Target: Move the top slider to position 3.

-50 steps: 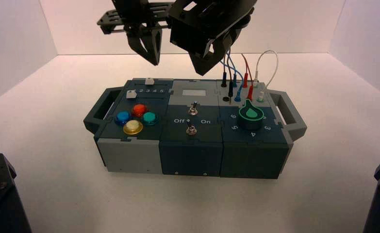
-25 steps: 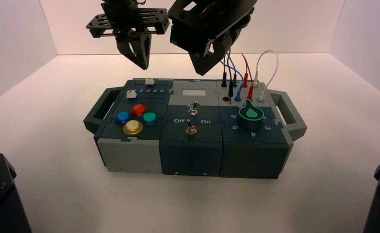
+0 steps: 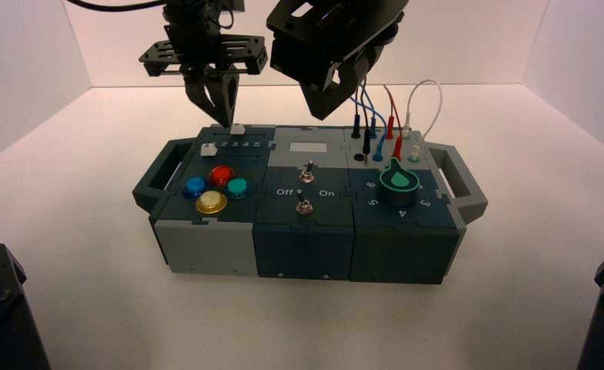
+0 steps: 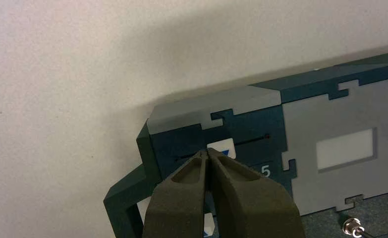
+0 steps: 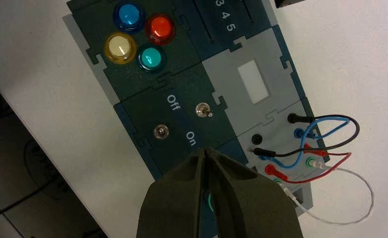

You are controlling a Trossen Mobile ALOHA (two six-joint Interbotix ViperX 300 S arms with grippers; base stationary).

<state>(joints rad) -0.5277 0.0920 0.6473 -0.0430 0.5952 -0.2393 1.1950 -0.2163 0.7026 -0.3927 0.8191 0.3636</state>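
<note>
The top slider (image 3: 237,129) is a small white knob at the box's back left; in the left wrist view this top slider (image 4: 223,148) shows a blue triangle and sits in a thin slot. My left gripper (image 3: 223,121) hangs low over that corner, shut with nothing held, and in its own view the left gripper (image 4: 206,152) has its closed tips right at the knob's edge. Position 3 (image 3: 236,145) is in the printed digit row just in front; the fingers (image 4: 182,198) hide it in the left wrist view, where only the 5 (image 4: 265,171) shows. My right gripper (image 3: 323,104) waits shut, high over the box's middle.
A second white slider knob (image 3: 209,149) sits left of the digit row. In front of it are blue, red, teal and yellow buttons (image 3: 221,174). Two toggle switches (image 3: 306,171), plugged wires (image 3: 376,123) and a green knob (image 3: 399,179) lie to the right. The box has side handles (image 3: 153,181).
My left gripper has moved left and come down a little to just beside the top slider's knob. The right arm has not moved.
</note>
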